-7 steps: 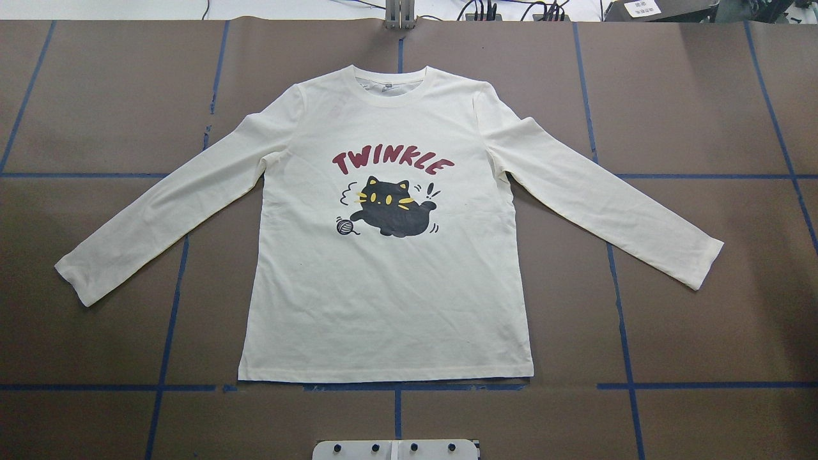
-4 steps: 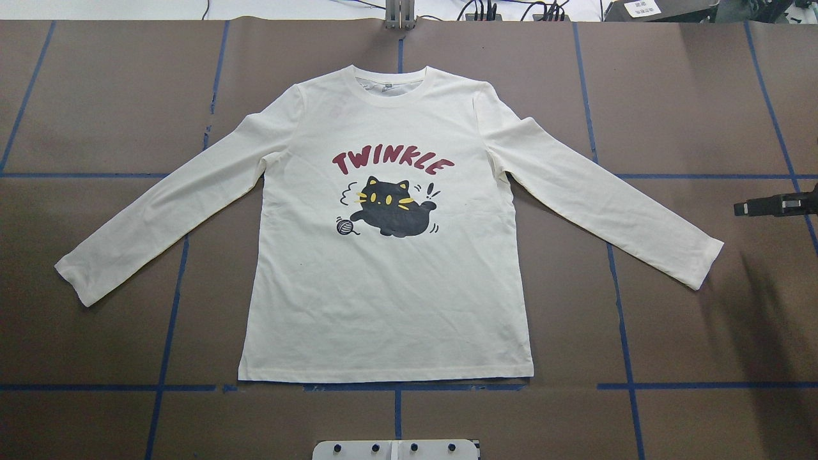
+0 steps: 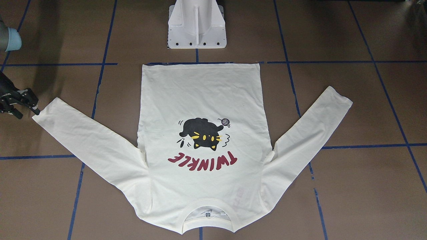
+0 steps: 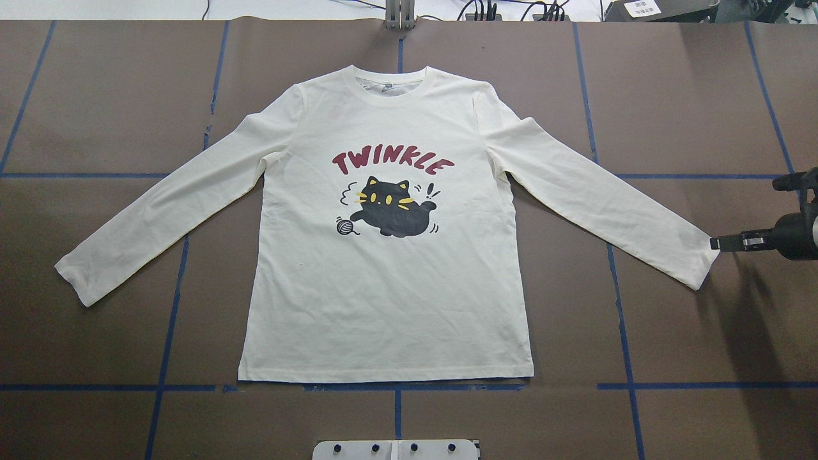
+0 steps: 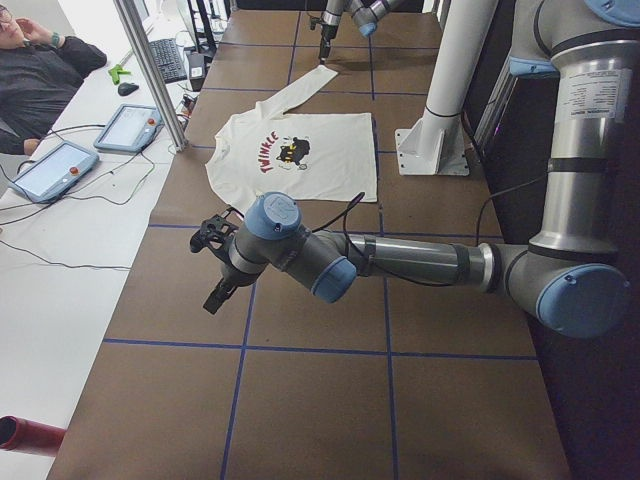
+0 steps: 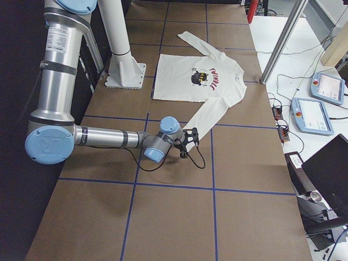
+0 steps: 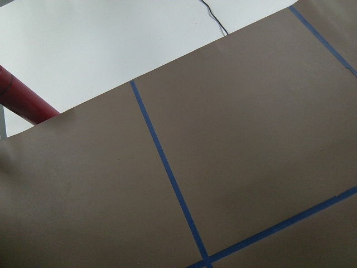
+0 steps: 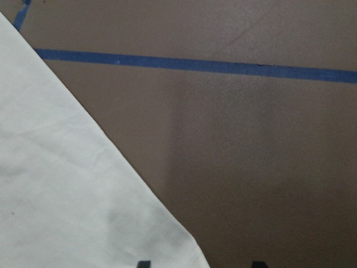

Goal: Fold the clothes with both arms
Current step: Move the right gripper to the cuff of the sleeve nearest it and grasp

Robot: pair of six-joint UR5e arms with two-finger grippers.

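The cream long-sleeved T-shirt [image 4: 383, 287] lies flat and print-up on the brown table, both sleeves spread out; it also shows in the front view [image 3: 200, 93]. My right gripper [image 4: 714, 243] is low at the cuff of the shirt's own left sleeve [image 4: 700, 259]; in the front view the gripper [image 3: 28, 113] is at the left edge. It is open: in the right wrist view one fingertip [image 8: 144, 263] is over the cloth [image 8: 67, 195], the other over bare table. My left gripper [image 5: 213, 268] shows only in the exterior left view, away from the shirt; it is open.
The white pedestal base [image 3: 196, 25] stands just behind the shirt's hem. Blue tape lines [image 4: 169, 319] cross the brown table cover. A red cylinder [image 7: 22, 95] lies off the table's left end. A seated operator [image 5: 40, 60] and tablets [image 5: 125, 125] are alongside.
My right gripper came in from the overhead view's right edge, then moved toward the robot and inward to the sleeve cuff. The shirt has not moved.
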